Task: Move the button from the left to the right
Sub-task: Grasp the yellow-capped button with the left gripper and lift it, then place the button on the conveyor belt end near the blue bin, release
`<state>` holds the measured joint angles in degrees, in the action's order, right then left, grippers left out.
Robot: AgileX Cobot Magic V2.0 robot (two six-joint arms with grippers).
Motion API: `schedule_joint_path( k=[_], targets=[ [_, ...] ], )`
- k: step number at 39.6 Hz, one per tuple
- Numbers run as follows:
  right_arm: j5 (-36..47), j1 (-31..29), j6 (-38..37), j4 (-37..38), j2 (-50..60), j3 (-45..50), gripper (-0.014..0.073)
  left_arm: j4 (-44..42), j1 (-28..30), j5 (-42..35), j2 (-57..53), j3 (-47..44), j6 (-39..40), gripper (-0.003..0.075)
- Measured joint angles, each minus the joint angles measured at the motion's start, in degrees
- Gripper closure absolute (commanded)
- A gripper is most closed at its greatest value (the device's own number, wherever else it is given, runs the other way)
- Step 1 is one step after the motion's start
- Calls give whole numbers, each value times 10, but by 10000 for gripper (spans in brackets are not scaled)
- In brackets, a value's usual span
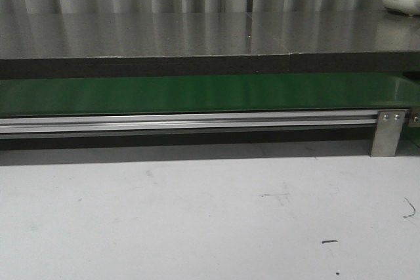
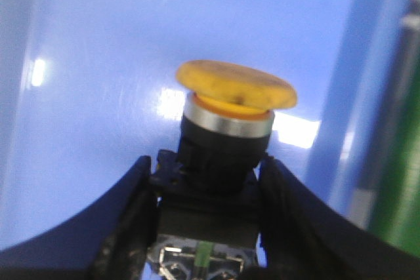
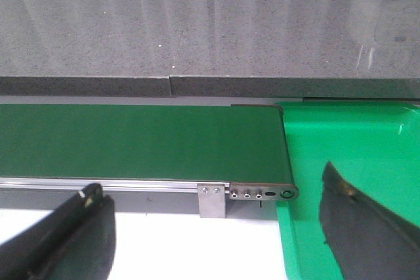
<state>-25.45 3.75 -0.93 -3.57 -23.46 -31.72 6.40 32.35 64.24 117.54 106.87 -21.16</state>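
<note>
Closest in on the left wrist view, I have the button (image 2: 230, 129) pinched between my left gripper's (image 2: 210, 218) jaws, which press on the black body from both sides while the orange-yellow cap stands proud beyond the fingertips. Behind it, the blue bin (image 2: 131, 44) fills the background, so I judge the button is either just above the bin floor or barely lifted; I cannot tell which.

My worry here is the grip. The jaws hold low on the blocky body, and the heavy cap sits out past them, so a quick swing could pivot the button and let it slip out. If it drops now, it falls back in the bin, which costs only time. If it drops further along, it could roll.

On the right wrist view, my right gripper (image 3: 216, 227) has its jaws spread wide and empty. Just past them lie the white worktop (image 3: 170, 247) and the silver rail bracket (image 3: 212, 200), then the green conveyor belt (image 3: 131, 142), with the green tray (image 3: 367, 142) beside its end. A clipped tray wall or belt frame on the way over is the other risk.
</note>
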Motion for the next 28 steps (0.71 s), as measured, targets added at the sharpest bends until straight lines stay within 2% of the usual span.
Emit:
schedule_joint_path(
  k=[13, 22, 28],
  targets=[
    [0, 0, 0, 0, 0, 0, -52, 10, -85, 58, -35, 10, 29, 622],
    [0, 0, 0, 0, 0, 0, -52, 10, -154, 65, -24, 10, 61, 622],
    [0, 0, 0, 0, 0, 0, -52, -1, -177, 68, -1, 9, 84, 622]
  ],
)
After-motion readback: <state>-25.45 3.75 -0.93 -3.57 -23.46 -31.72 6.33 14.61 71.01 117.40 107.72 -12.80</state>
